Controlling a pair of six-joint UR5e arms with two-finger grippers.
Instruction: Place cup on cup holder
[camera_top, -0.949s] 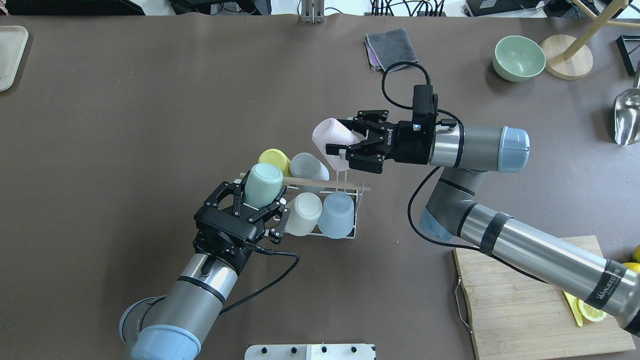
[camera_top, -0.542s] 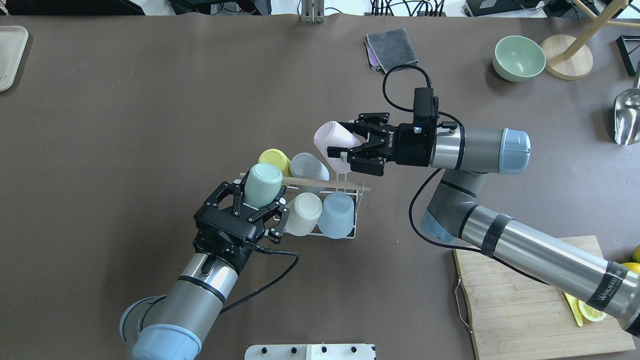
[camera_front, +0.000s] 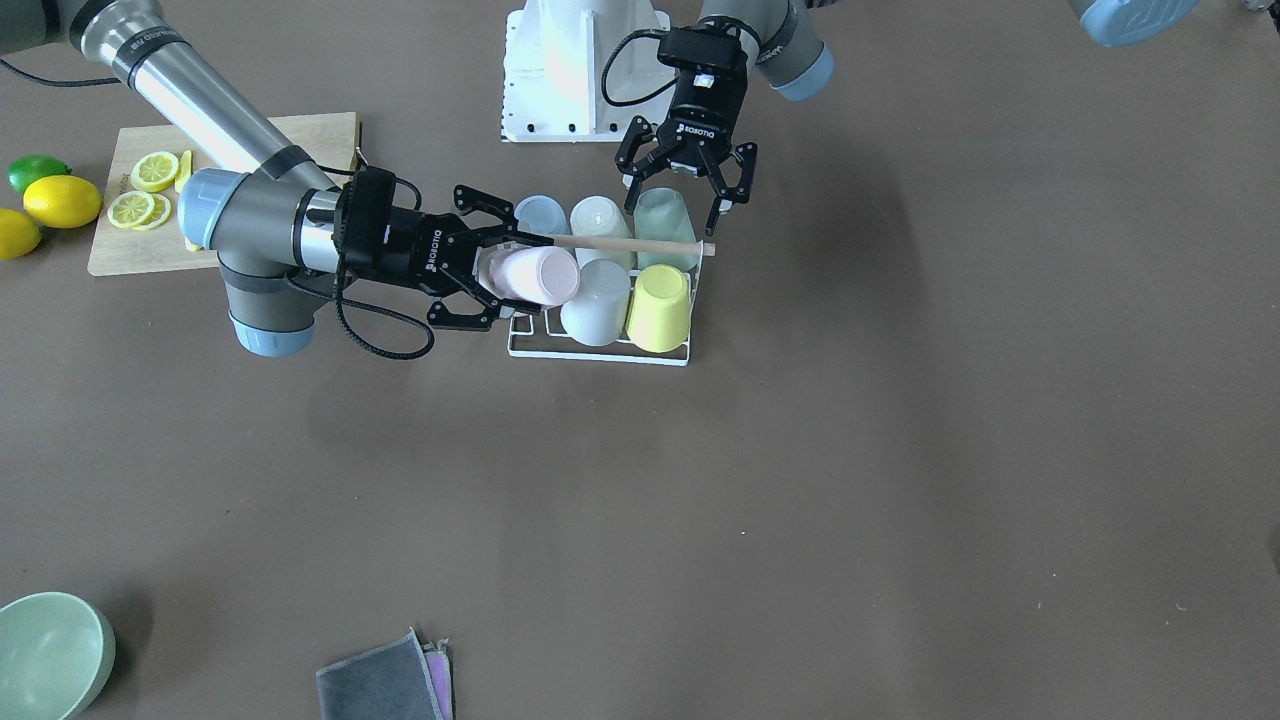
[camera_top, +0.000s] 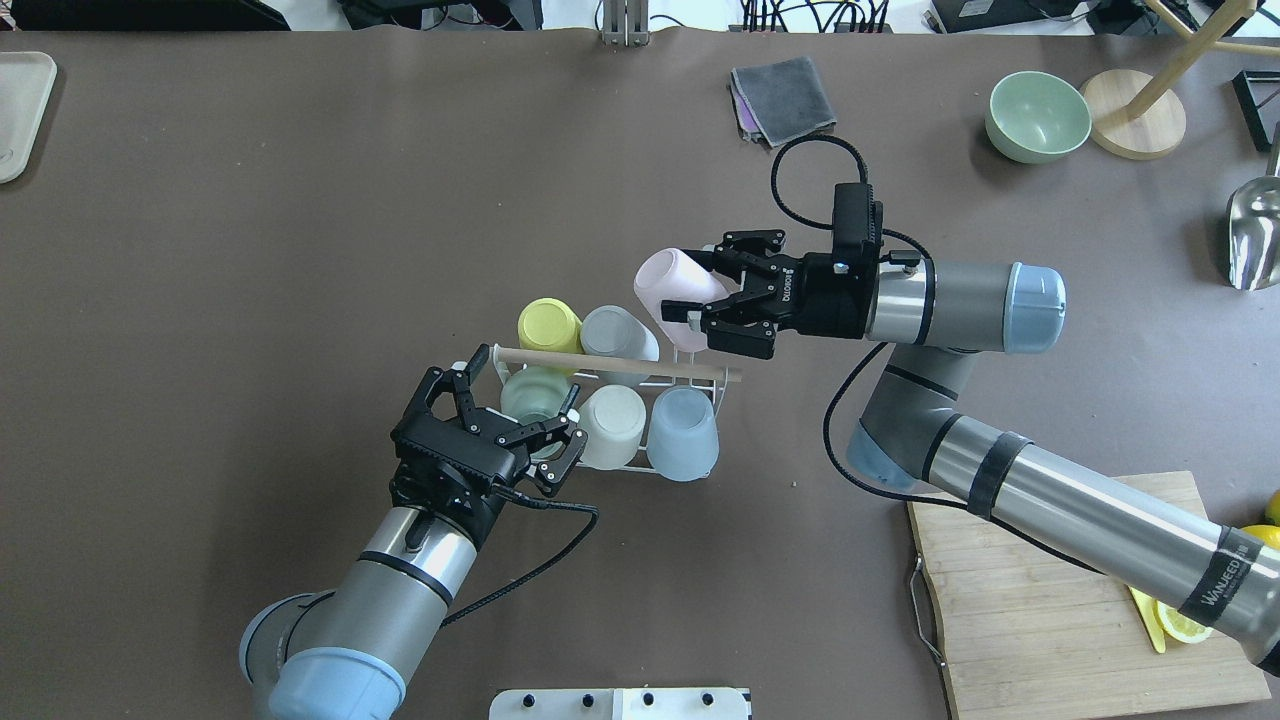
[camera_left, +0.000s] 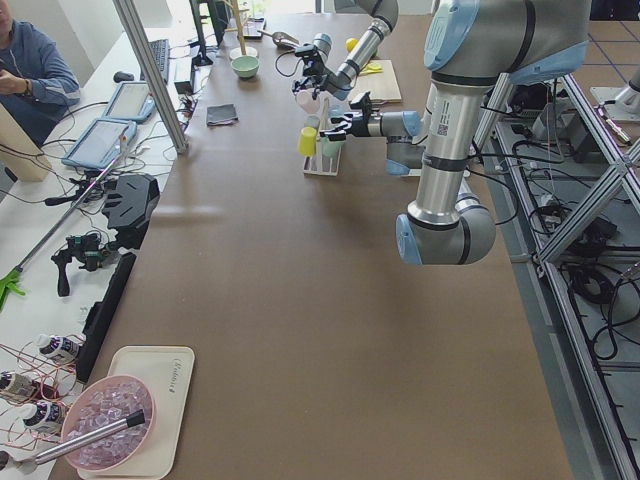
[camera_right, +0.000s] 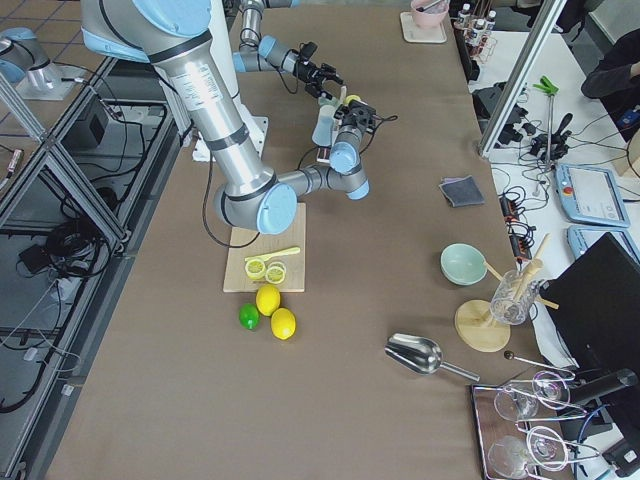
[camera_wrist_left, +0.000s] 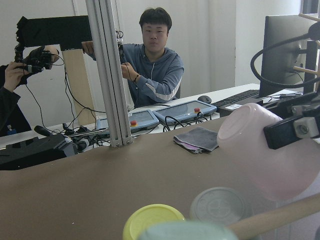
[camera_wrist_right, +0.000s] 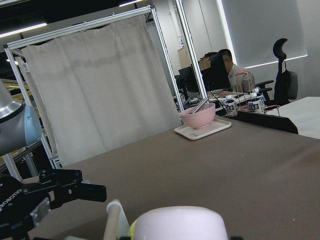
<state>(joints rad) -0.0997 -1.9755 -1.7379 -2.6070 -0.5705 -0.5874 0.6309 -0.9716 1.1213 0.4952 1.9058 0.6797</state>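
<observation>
The cup holder (camera_top: 690, 382) is a white wire rack with a wooden rod (camera_top: 620, 368) across its top, at mid-table. Yellow (camera_top: 548, 325), grey (camera_top: 612, 330), cream (camera_top: 612, 425) and blue (camera_top: 683, 432) cups sit upside down on it. A mint cup (camera_top: 535, 402) stands on its near-left prong. My left gripper (camera_top: 525, 383) is open, its fingers spread on either side of the mint cup (camera_front: 665, 215). My right gripper (camera_top: 700, 300) is shut on a pink cup (camera_top: 672, 288), held tilted above the rack's far right corner (camera_front: 540, 275). The pink cup also shows in the left wrist view (camera_wrist_left: 270, 150).
A cutting board (camera_top: 1060, 600) with lemon slices lies at the near right under my right arm. A green bowl (camera_top: 1038, 115), a wooden stand (camera_top: 1135, 110) and a metal scoop (camera_top: 1255, 235) are at the far right. A grey cloth (camera_top: 785, 97) lies at the far middle.
The mint cup has dropped from above the rod down onto the rack, and my left gripper has let go of it. My right gripper with the pink cup has shifted slightly right and nearer.
</observation>
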